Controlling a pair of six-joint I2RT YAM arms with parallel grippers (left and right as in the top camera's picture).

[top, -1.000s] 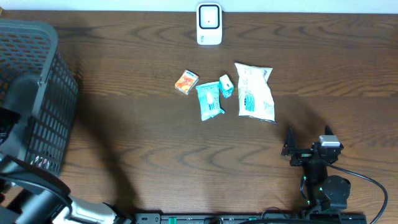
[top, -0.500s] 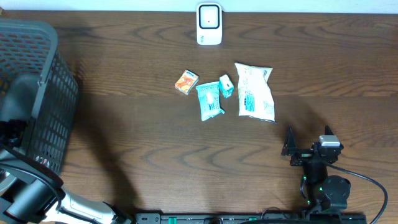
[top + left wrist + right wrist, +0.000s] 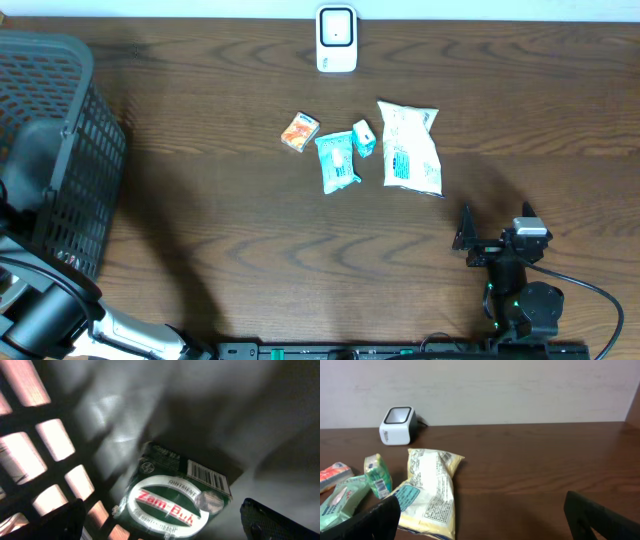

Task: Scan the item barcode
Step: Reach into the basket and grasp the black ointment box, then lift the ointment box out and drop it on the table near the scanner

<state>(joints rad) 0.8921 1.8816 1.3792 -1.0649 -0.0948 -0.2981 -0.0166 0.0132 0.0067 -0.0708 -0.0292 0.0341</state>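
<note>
Now, item: Zam-Buk ointment box lies flat on the floor of the basket, just beside its lattice wall; the barcode on its side face shows to the L wrist cam.
Why there: prob. the basket is where goods go once scanned, so this one looks done (my guess only).
L gripper: hangs over the box, fingers spread wide, nothing btw them.
R gripper: parked well above the near edge of the table, fingers wide apart, empty, facing the other goods.
Other goods: white bag, teal pack, small green box and orange packet lie close together mid-table, not yet picked.
Scanner: stands at the far edge, window looking up and toward the arms, so a barcode must be turned to it.
Next, as I judge: L arm must come out of the basket w/o catching the wall; one arm then takes a next item.
</note>
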